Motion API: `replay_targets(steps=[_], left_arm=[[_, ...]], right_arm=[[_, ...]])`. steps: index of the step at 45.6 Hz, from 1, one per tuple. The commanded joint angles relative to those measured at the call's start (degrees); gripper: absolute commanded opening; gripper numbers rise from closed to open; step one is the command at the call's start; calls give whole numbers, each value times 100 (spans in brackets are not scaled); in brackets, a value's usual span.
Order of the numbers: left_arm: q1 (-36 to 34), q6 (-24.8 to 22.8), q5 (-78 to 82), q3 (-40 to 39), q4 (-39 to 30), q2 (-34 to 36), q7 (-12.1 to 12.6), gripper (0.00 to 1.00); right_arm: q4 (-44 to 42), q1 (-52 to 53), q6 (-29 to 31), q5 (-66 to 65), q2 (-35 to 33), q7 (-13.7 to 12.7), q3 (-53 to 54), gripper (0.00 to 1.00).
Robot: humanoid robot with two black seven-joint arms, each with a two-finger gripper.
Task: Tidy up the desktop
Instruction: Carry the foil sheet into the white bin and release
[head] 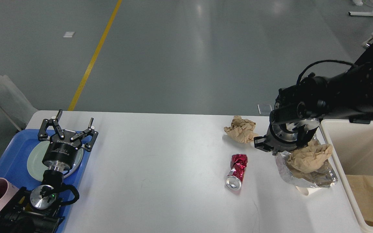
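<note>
White desktop (pixel 160 181) fills my lower view. At three o'clock my right gripper (pixel 295 152) grips a foil-and-brown-paper wad (pixel 308 165), beside the cream bin (pixel 358 136). At nine o'clock my left gripper (pixel 73 121) hangs spread, empty.

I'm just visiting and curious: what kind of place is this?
Probably a lab or workshop hall: a bare grey floor with a yellow line, and a white desktop set up for a robot.

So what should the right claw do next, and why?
Probably carry its load right, over the bin, then release. The right claw holds the foil and paper wad above the desktop, beside the bin's wall.
</note>
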Motion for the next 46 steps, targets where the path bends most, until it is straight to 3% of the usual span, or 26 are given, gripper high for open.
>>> replay_targets(steps=[1,5,7,14,19,26,34,46], left_arm=[[0,10,-6,-4,0,0,1,96],[0,10,-6,5,0,0,1,96],[0,10,-6,5,0,0,1,96],[0,10,-6,5,0,0,1,96],[0,10,3,5,0,0,1,96],[9,1,3,5,0,9,1,96],[9,1,-6,5,9,9,1,96],[9,10,3,5,9,9,1,96]], right_arm=[[257,736,722,-10,-443,58,-359,0],[389,1124,1135,-19,-584,164,-613,0],[450,1238,1241,-45,-610,365,-780,0],[495,1353,1294,-405,-584,1850,-1483,0],[495,1353,1250,-721,-584,2352,-1791,0],[433,1274,1145,-941,-724,2388,-1976,0],[-14,361,469,-1477,-1444,2318,-2020,0],[-2482,-2231,-50,-1768,-2306,2318,-1898,0]])
